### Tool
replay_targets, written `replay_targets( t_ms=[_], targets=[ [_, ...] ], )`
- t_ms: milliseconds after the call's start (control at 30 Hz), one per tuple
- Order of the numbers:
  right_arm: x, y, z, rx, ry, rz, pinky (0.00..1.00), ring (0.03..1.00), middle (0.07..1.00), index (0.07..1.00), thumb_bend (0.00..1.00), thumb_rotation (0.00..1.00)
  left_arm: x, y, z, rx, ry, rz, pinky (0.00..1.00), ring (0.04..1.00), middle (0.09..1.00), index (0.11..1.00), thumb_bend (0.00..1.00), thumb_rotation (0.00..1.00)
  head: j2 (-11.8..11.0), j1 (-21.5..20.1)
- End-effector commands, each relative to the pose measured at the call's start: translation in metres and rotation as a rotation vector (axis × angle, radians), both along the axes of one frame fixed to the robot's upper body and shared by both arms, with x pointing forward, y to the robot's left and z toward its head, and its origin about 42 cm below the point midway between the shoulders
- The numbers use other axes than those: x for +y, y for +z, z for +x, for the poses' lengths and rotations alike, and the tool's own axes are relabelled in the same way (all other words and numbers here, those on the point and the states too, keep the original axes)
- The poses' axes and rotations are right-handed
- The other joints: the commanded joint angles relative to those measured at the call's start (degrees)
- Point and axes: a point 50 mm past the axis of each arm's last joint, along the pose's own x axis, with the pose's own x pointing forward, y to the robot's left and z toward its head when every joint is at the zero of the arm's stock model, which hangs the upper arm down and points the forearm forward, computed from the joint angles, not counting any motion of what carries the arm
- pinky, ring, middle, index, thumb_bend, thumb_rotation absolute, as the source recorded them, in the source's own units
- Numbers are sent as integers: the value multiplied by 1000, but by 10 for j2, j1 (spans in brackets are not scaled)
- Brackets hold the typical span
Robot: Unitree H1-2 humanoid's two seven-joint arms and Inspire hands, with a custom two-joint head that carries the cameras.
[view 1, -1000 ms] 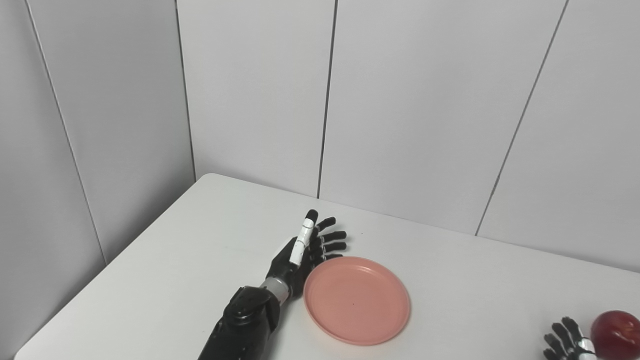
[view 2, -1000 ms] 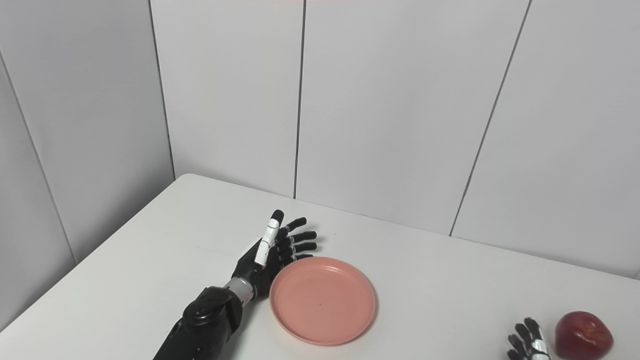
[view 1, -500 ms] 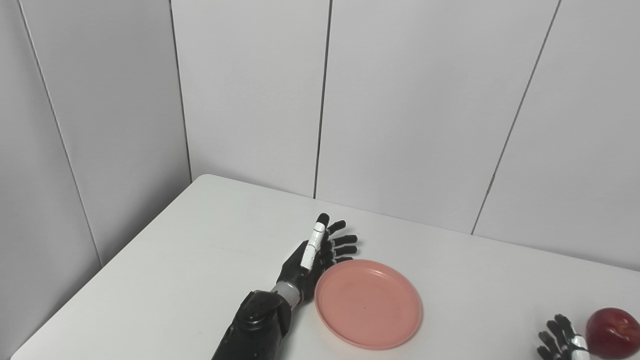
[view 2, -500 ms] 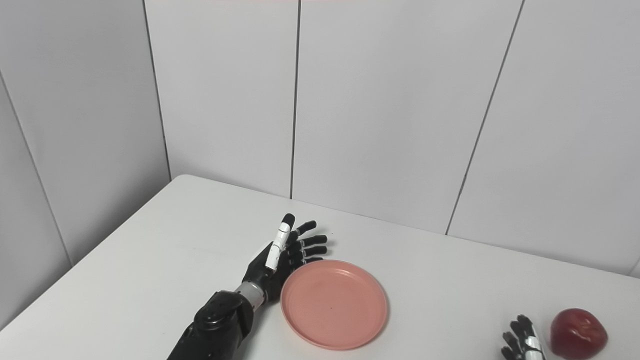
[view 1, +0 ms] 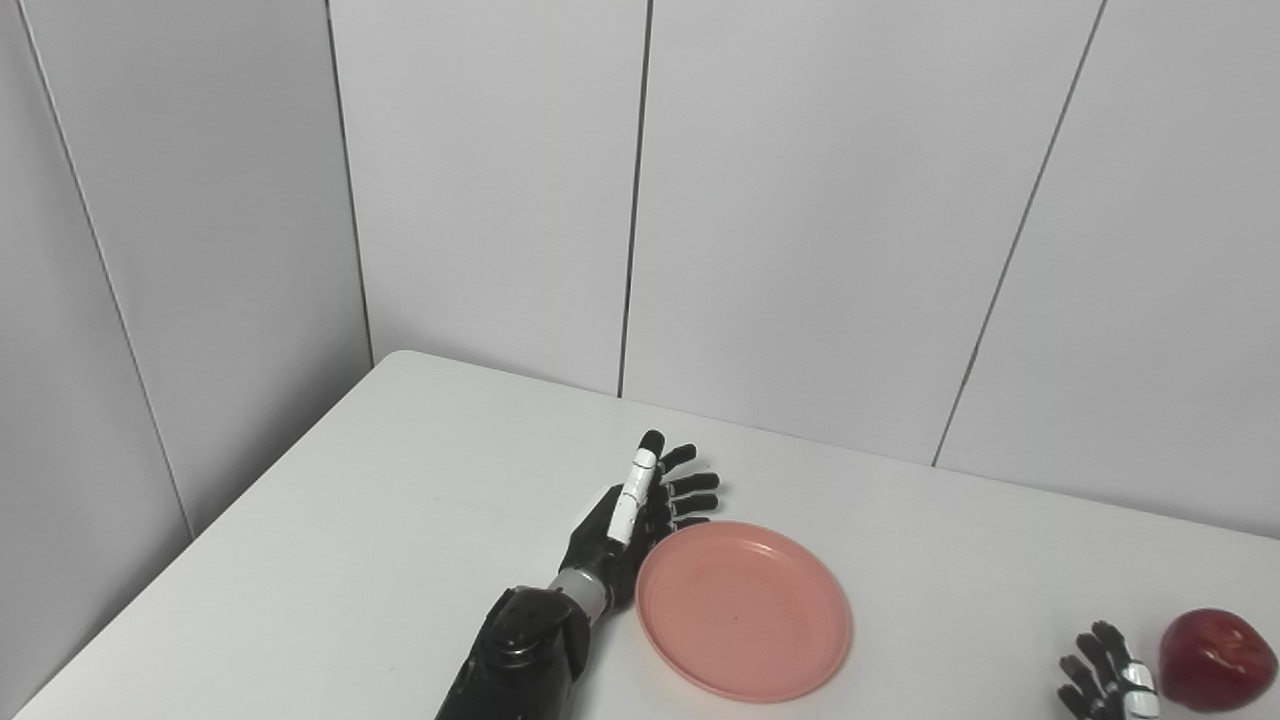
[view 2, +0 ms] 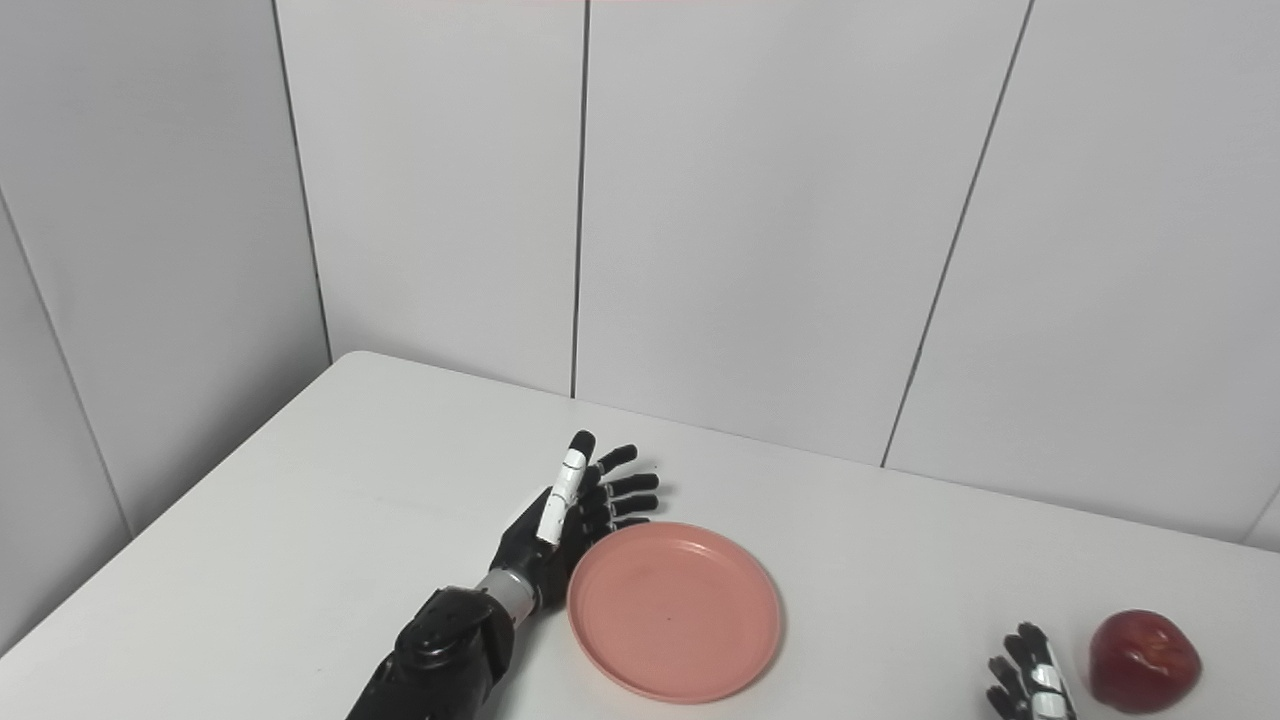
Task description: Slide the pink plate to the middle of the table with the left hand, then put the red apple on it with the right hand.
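Note:
The pink plate lies flat on the white table, empty. My left hand stands on edge against the plate's left rim, open, fingers spread and pointing away from me. The red apple sits near the table's right front, in the picture's bottom right corner. My right hand shows only its fingertips at the bottom edge, just left of the apple and apart from it, fingers spread and open.
Grey wall panels stand behind the table and along its left side. The table's rounded back-left corner lies well beyond the left hand. Bare tabletop lies between plate and apple.
The view has hardly shifted. The left hand and the plate have moved a little to the right together across the table. The right hand stays beside the apple.

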Motion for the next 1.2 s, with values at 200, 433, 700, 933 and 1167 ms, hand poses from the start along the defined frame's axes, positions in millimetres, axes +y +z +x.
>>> replay_targets(
  t_ms=[200, 433, 700, 933, 1167],
  targets=[
    [22, -5, 0, 59, 53, 25, 931, 941, 948, 947, 787, 1000, -6, -24, -14, 128, -22, 26, 793, 799, 801, 880, 739, 999, 9, -30],
    [36, -2, 1, 58, 53, 32, 919, 932, 939, 943, 794, 1000, -6, -21, -18, 133, -32, 25, 779, 793, 793, 891, 739, 1000, 18, -81],
    [51, 2, 2, 59, 37, 60, 890, 915, 923, 915, 769, 987, -5, -20, -16, 149, -33, 15, 772, 797, 797, 895, 729, 1000, 23, -119],
    [57, 4, 2, 55, 54, 16, 876, 915, 925, 925, 749, 1000, -8, -18, -14, 141, -25, -4, 780, 801, 796, 892, 717, 1000, 24, -135],
    [58, 4, 2, 58, 57, 16, 879, 920, 931, 931, 750, 1000, -16, -17, -17, 119, -1, -14, 803, 813, 806, 908, 721, 996, 25, -137]
  ],
)
